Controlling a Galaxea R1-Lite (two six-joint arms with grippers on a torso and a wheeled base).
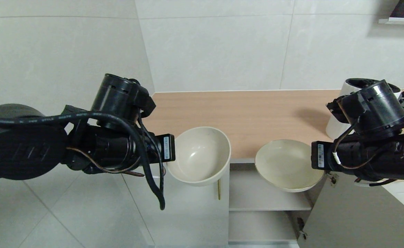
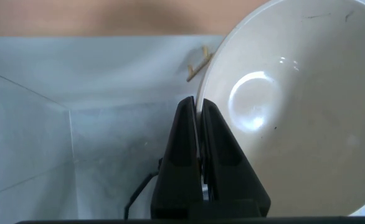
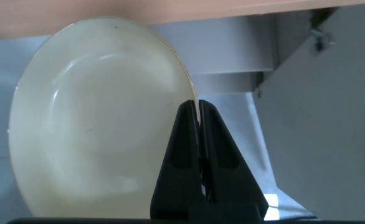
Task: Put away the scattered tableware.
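Note:
A deep cream bowl [image 1: 202,156] hangs in the air in front of the wooden counter [image 1: 257,113], tilted toward me. My left gripper [image 2: 199,106] is shut on the rim of this bowl [image 2: 294,106], one finger inside and one outside. To its right a shallow cream plate [image 1: 286,165] is held at about the same height over the open cabinet. My right gripper [image 3: 198,107] is shut on the edge of the plate [image 3: 101,118].
Below the counter an open cabinet shows two pale shelves [image 1: 267,201], with its grey door [image 1: 346,213] swung out at the right. A closed door with a gold handle [image 1: 219,190] stands to the left. A white container [image 1: 340,113] sits on the counter's right end.

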